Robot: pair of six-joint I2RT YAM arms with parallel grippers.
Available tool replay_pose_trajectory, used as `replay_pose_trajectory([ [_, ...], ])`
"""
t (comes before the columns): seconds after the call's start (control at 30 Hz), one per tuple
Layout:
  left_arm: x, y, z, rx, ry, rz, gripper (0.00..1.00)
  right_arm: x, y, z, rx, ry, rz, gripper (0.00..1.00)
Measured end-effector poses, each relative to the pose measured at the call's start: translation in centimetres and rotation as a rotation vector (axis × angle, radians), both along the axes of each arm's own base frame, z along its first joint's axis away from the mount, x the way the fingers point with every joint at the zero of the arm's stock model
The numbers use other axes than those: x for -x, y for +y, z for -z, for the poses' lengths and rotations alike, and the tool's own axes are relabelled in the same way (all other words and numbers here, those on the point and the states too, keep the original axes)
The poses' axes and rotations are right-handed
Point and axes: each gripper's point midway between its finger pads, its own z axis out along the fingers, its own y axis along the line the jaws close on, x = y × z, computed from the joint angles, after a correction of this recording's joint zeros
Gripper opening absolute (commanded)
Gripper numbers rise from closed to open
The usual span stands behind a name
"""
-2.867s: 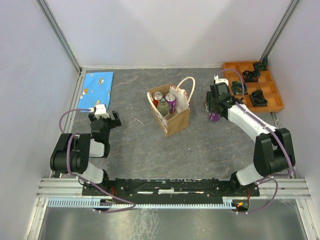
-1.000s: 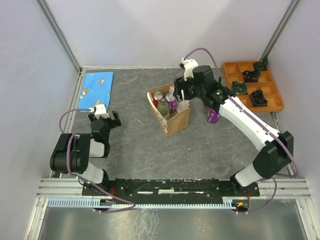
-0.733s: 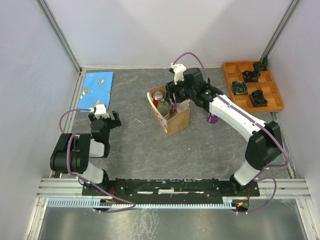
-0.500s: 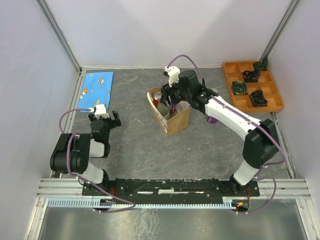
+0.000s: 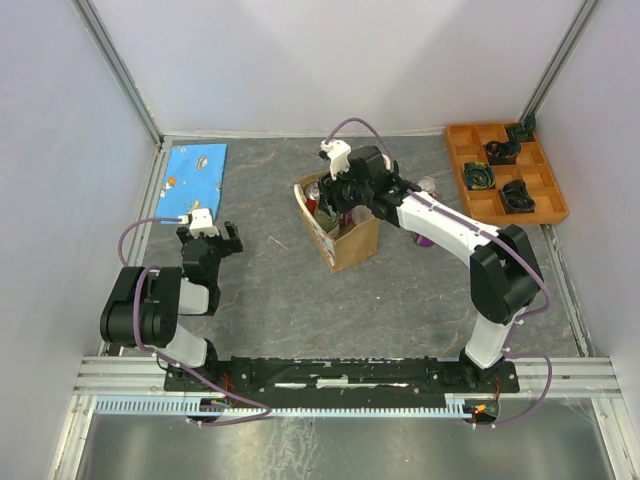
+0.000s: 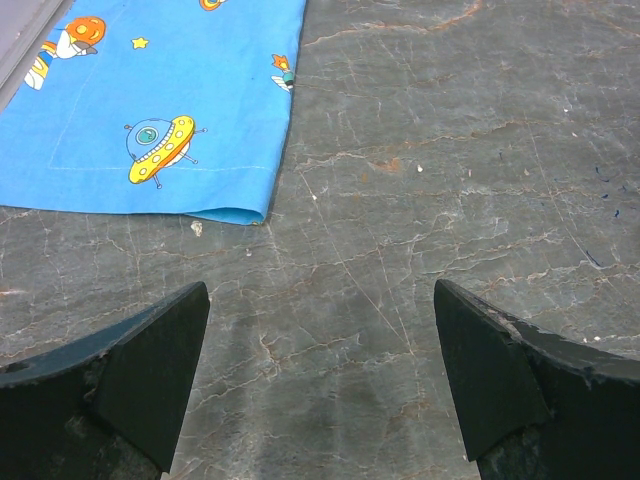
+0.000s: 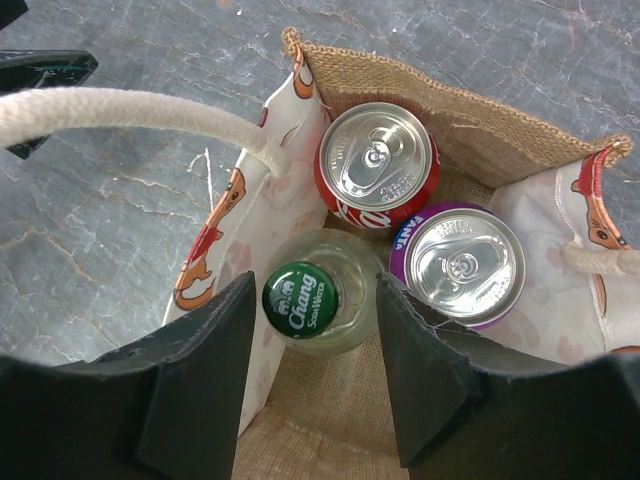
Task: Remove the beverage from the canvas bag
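Table [image 5: 400,290]: a grey, stone-patterned top that carries everything below both grippers.
Cloth [image 6: 150,100]: blue with cartoon prints. It lies flat just ahead and to the left of the left gripper [image 6: 320,300] and seems to have no part in the job.
Tray [image 5: 468,140]: orange, well off to the right of the right gripper [image 7: 315,292]. Its dark contents are too small to name.
Bag [image 7: 450,115]: stands directly under the right gripper with its mouth open, so the drinks can be reached from above. In the top view the gripper covers most of its inside.
Right gripper: points down into the bag with its jaws partly apart on either side of the bottle [image 7: 345,330]. It is not gripping yet, and I cannot tell whether it touches the glass.
Left gripper: jaws wide and empty, low over bare table, probably parked.
Bottle: green cap, between the right gripper's fingers, and likely the next drink to be lifted. Its clear body shows below the cap, in the bag.
Cans: a red can [image 7: 377,165] and a purple can [image 7: 457,265] sit just beyond the fingertips, packed against the bottle. Only their tops show.
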Motion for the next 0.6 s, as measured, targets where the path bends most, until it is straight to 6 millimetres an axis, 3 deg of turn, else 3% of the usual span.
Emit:
replay_pose_trajectory([
  [0.23, 0.0, 0.0, 0.0, 0.0, 0.0, 0.0, 0.99, -0.4, 0.2, 1.8, 0.021, 0.017, -0.005, 0.53],
  [0.4, 0.0, 0.0, 0.0, 0.0, 0.0, 0.0, 0.99, -0.6, 0.6, 2.0, 0.021, 0.01, -0.008, 0.51],
  [0.47, 0.0, 0.0, 0.0, 0.0, 0.0, 0.0, 0.99, -0.8, 0.6, 1.9, 0.018, 0.006, -0.008, 0.42],
  [0.6, 0.0, 0.0, 0.0, 0.0, 0.0, 0.0, 0.99, -1.6, 0.5, 1.4, 0.03, -0.037, 0.006, 0.01],
])
